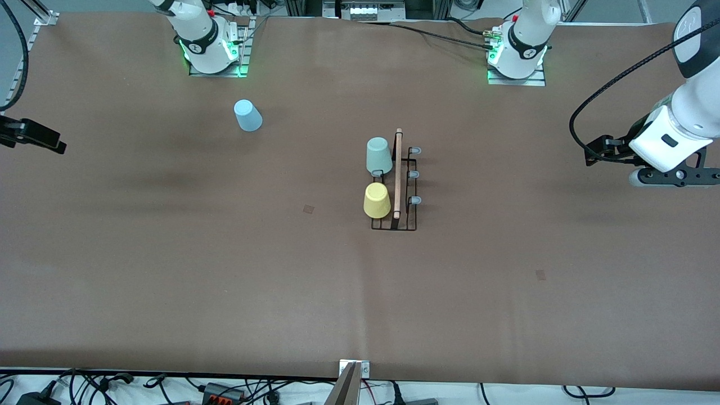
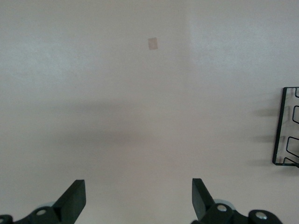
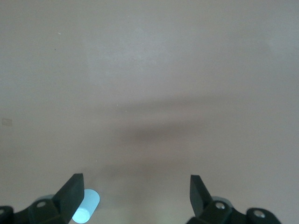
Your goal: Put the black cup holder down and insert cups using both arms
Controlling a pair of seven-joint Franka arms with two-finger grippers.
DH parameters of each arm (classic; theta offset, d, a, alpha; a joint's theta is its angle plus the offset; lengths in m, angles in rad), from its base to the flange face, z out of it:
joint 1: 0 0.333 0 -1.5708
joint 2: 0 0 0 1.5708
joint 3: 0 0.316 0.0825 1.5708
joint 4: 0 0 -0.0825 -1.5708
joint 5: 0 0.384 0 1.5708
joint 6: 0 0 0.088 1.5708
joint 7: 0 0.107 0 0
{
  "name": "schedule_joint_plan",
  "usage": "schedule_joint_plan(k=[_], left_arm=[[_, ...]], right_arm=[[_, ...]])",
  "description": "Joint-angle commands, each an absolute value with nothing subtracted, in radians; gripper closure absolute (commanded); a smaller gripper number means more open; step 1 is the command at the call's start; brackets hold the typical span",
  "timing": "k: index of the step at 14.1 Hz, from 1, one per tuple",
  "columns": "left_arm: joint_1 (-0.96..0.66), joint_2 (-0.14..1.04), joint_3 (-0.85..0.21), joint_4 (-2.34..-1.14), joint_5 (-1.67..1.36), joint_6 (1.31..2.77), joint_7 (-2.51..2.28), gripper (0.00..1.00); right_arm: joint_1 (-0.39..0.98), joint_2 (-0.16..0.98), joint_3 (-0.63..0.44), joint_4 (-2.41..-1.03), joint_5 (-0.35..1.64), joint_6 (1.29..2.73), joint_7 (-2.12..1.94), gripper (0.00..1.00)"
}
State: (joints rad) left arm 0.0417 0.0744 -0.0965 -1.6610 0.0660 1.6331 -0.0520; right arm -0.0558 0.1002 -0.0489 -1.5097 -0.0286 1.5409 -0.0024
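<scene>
The black cup holder (image 1: pixel 400 185) stands mid-table, wooden rod on top. A pale mint green cup (image 1: pixel 378 156) and a yellow cup (image 1: pixel 377 200) sit upside down on its pegs, on the side toward the right arm's end. Three grey-capped pegs on its side toward the left arm's end are bare. The light blue cup (image 1: pixel 247 115) stands upside down on the table near the right arm's base. My left gripper (image 1: pixel 678 177) hangs open and empty over the table's left-arm end; the holder's edge (image 2: pixel 286 126) shows in its wrist view. My right gripper (image 3: pixel 136 196) is open and empty high above the table's right-arm end.
My right gripper (image 1: pixel 31 136) juts in at the table's edge at the right arm's end. Small tape marks (image 1: pixel 309 208) (image 1: pixel 540 274) lie on the brown cloth. Cables run along the edge nearest the front camera.
</scene>
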Motion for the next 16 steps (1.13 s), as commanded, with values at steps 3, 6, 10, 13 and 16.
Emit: schedule_joint_plan(k=[3,6,10,13,16], left_arm=[[0.044,0.086,-0.100,-1.634,0.057,1.612,-0.029,0.00],[0.040,0.087,-0.101,-1.637,0.054,1.612,-0.028,0.00],[-0.020,0.089,-0.101,-1.641,0.051,1.594,-0.029,0.00],[-0.048,0.095,-0.100,-1.637,0.057,1.598,-0.029,0.00],[-0.029,0.095,-0.087,-1.635,0.057,1.601,-0.028,0.00]], right_arm=[[-0.057,0.089,-0.029,-1.520,-0.012,1.548,0.061,0.00],[-0.052,0.089,-0.026,-1.517,-0.014,1.543,0.069,0.00],[-0.054,0.089,-0.026,-1.523,-0.012,1.546,0.061,0.00],[-0.057,0.080,-0.026,-1.542,-0.011,1.545,0.060,0.00],[-0.057,0.077,-0.026,-1.545,-0.011,1.545,0.061,0.00]])
